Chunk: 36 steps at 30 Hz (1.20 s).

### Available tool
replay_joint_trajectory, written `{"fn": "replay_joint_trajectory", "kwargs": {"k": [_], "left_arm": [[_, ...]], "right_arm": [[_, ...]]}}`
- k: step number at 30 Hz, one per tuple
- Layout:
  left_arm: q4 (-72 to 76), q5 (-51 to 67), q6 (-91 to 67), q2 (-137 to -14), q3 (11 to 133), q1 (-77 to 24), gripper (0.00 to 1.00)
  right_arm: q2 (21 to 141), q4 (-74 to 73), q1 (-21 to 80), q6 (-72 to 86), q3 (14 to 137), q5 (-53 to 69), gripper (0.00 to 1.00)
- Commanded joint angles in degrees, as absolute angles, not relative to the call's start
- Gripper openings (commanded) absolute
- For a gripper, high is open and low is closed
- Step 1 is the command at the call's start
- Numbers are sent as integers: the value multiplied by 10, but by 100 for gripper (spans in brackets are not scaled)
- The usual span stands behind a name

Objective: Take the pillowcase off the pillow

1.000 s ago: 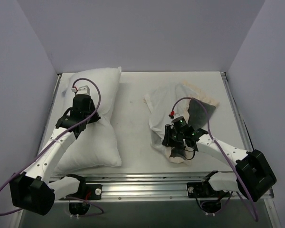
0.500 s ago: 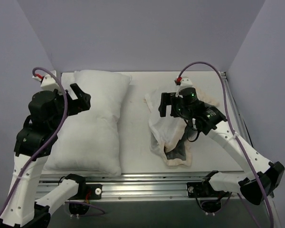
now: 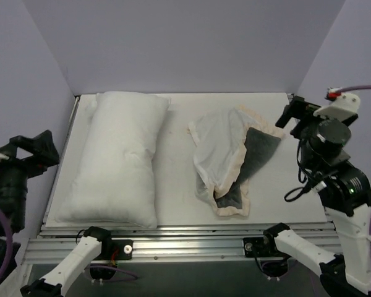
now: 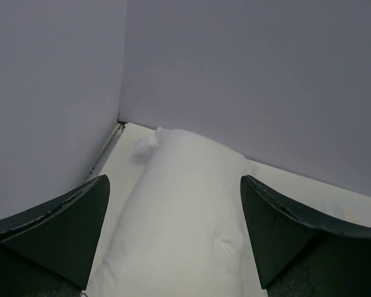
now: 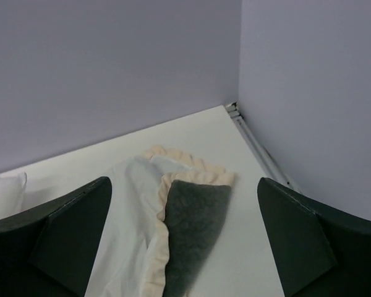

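The plain white pillow (image 3: 117, 162) lies bare on the left of the table, long side running front to back. The pillowcase (image 3: 230, 158) lies apart from it on the right, crumpled. Its white side is up, a dark grey fuzzy flap is folded over, and a cream ruffle runs along the edges. My left gripper (image 3: 32, 150) hangs open, high at the left edge, looking down on the pillow (image 4: 185, 213) with nothing between its fingers (image 4: 62, 229). My right gripper (image 3: 295, 113) is raised at the far right, open and empty, above the pillowcase (image 5: 191, 219).
Lilac walls close in the white table (image 3: 176, 133) on three sides. A metal strip (image 5: 260, 151) runs along its right edge and an aluminium rail (image 3: 185, 240) along the front, by the arm bases. A corner of the pillow (image 5: 3, 192) shows at the left of the right wrist view.
Both grippers have opened and lifted away to the sides. The left let go of the pillow and the right let go of the pillowcase, which still lies crumpled.
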<state>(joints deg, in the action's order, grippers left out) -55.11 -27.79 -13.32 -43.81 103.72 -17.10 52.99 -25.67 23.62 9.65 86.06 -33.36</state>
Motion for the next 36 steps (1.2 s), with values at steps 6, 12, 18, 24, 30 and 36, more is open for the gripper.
{"fn": "replay_joint_trajectory", "kwargs": {"k": [6, 12, 18, 24, 30, 36], "left_arm": [[-561, -402, -69, -395, 1076, -184, 94], [-545, -456, -44, -353, 1058, -212, 94], [-506, -489, -29, -313, 1005, -224, 94], [-446, -509, -9, -287, 946, -232, 94], [-417, -528, -12, -281, 911, -254, 94], [-413, -544, -17, -283, 904, -274, 94]], "right_arm": [[417, -224, 237, 6, 868, -403, 100], [368, -177, 238, -24, 827, -405, 100], [349, -156, 239, -35, 792, -420, 100], [339, -133, 246, -40, 767, -427, 100], [344, -144, 250, -41, 768, -436, 100], [337, -131, 257, -47, 755, -446, 100]]}}
